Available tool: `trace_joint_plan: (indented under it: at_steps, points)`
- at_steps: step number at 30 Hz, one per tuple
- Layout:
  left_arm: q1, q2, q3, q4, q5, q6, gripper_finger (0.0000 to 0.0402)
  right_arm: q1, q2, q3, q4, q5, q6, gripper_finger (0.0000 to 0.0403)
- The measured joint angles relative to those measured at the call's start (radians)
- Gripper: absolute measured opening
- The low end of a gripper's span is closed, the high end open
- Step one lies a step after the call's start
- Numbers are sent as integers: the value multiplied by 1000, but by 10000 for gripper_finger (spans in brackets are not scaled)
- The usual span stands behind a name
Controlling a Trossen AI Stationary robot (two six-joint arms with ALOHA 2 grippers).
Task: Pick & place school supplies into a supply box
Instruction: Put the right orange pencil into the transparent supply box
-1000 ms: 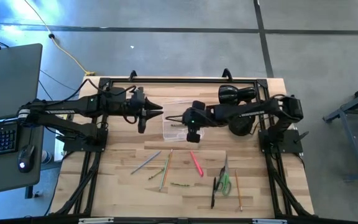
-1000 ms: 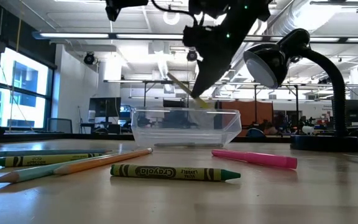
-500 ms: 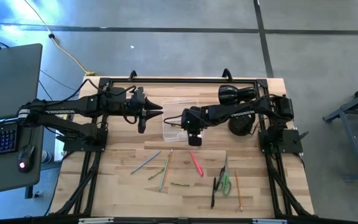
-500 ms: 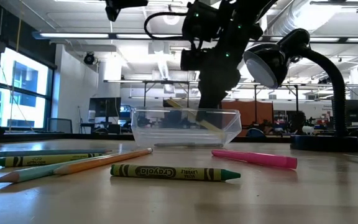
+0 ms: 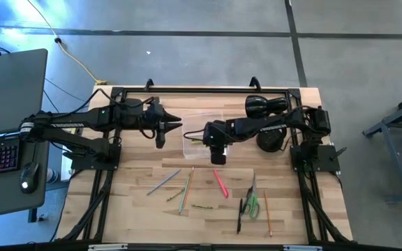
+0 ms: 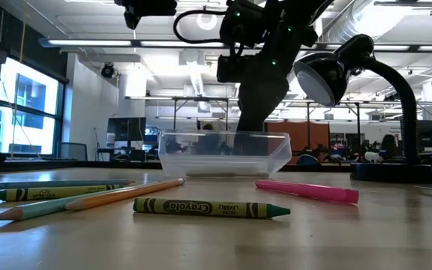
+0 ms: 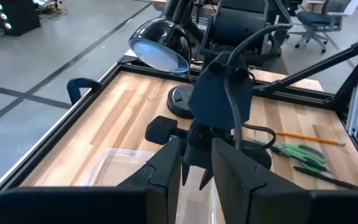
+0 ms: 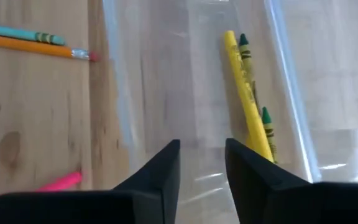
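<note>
Release step judged just done: right gripper point(image 5: 216, 155) at centre of the high view, hanging over the near edge of the clear supply box point(image 5: 195, 120), fingers parted and holding nothing. Inside the box, seen in the right wrist view: a yellow pencil point(image 8: 246, 98) and two green crayons point(image 8: 251, 61), end to end beside it. Left gripper point(image 5: 176, 125) waiting left of the box, fingers apart, empty. Next, probably: lift clear and reach for the pink pen point(image 5: 220, 183) or another item lower centre.

Overhead, table-level and two wrist cameras, supply box point(image 5: 202, 132) shared.
</note>
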Motion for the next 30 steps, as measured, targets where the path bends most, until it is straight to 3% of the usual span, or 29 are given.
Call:
trace_joint_plan:
  at_steps: [3,6,13,24,30]
  points:
    - [0,0,0,-5,0,0,122,23,-7,9,-23,8,16,112]
    - [0,0,0,-8,0,0,122,56,-11,48,-92,80,90,113]
    - [0,0,0,-10,0,-1,122,191,-12,182,-413,128,348,113]
    - [0,0,0,-10,0,-2,122,488,-12,199,-528,122,1052,114]
    - [0,0,0,-10,1,-23,122,607,-12,198,-716,56,1554,106]
